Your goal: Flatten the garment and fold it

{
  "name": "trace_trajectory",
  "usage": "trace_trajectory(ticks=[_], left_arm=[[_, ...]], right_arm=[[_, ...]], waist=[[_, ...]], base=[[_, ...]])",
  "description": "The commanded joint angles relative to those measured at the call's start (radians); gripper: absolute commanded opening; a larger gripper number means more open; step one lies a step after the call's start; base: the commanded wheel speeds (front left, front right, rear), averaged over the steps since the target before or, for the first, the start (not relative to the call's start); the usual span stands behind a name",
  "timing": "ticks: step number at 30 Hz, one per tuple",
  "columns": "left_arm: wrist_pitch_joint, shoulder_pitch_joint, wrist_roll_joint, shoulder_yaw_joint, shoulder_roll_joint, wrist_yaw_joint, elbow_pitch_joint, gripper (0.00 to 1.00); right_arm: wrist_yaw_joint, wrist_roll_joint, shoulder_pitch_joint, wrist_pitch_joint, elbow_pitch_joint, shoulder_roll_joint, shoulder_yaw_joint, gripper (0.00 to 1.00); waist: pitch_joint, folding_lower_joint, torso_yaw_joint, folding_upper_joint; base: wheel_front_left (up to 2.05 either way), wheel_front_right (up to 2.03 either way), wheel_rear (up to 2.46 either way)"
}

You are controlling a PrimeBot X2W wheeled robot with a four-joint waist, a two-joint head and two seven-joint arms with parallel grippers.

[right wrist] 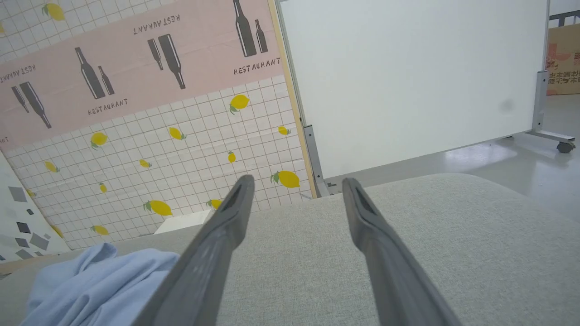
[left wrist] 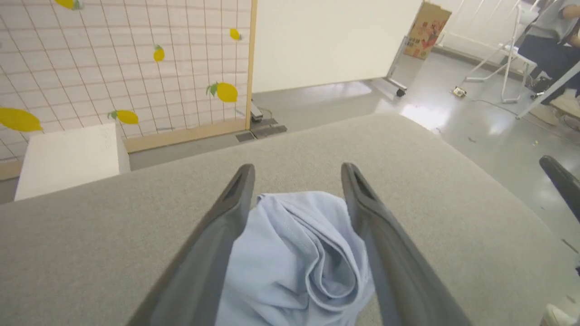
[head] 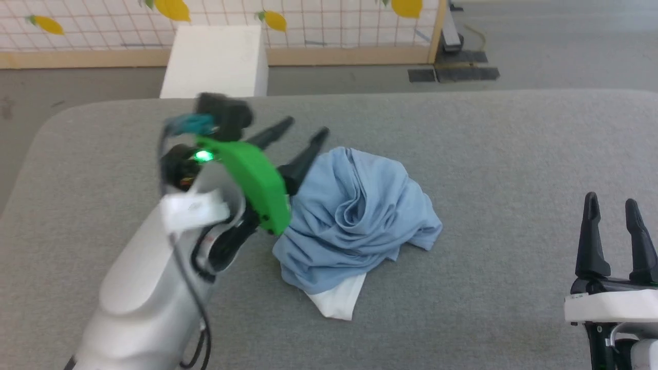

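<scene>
grey padded table (head: 488,144) under everything, with a lemon-print wall (head: 92,25) and a white box (head: 216,56) beyond its far edge at 12 o'clock. at the table's centre, the garment (head: 354,216), heaped in a crumpled mound with a white flap poking out at 6 o'clock; not yet flattened, no fold begun. at the mound's 10 o'clock, the left gripper (head: 305,127), jaws spread wide, fingers (left wrist: 217,235) straddling the top of the heap in the left wrist view, cloth between them but not pinched, so holding nothing. at the mound's 4 o'clock, well apart and close to the table's near edge, the right gripper (head: 611,200), jaws wide open too, empty, pointing up.

likely trouble from here:
- closing on the thick bunch between the left fingers and catching several layers at once, so lifting a knot instead of a hem
- dragging one-handed and sliding the whole pile toward the table edge
- snagging a fingertip in the soft folds on the way out
</scene>
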Motion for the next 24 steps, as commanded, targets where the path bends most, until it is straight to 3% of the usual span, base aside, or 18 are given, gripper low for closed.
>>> trace_trajectory(ticks=[1,7,11,18,24], left_arm=[[-0.055,0.051,0.026,0.017,0.020,0.026,-0.042,1.00],[-0.388,0.251,0.154,0.094,0.030,0.141,-0.166,1.00],[-0.540,0.378,0.215,0.130,0.012,0.220,-0.171,1.00],[-0.576,0.583,0.319,0.191,-0.030,0.311,-0.153,1.00],[-0.577,0.666,0.366,0.264,-0.078,0.289,-0.177,1.00]], right_arm=[[-0.002,-0.004,0.011,-0.006,-0.004,0.000,-0.002,1.00],[-0.002,0.009,0.027,-0.006,-0.007,0.000,-0.010,1.00],[-0.002,0.005,0.035,-0.006,-0.005,0.000,-0.009,1.00],[-0.002,0.002,0.049,-0.006,-0.010,0.000,-0.002,1.00],[-0.002,0.000,0.061,-0.006,-0.007,0.000,-0.001,1.00]], waist=[[-0.021,0.0000,0.020,0.0000],[-0.030,0.0000,0.024,0.0000],[-0.038,0.0000,0.024,0.0000],[-0.045,0.0000,0.016,0.0000],[-0.045,0.0000,0.027,0.0000]], base=[[0.00,0.00,0.00],[0.00,0.00,0.00],[0.00,0.00,0.00],[0.00,0.00,0.00],[0.00,0.00,0.00]])
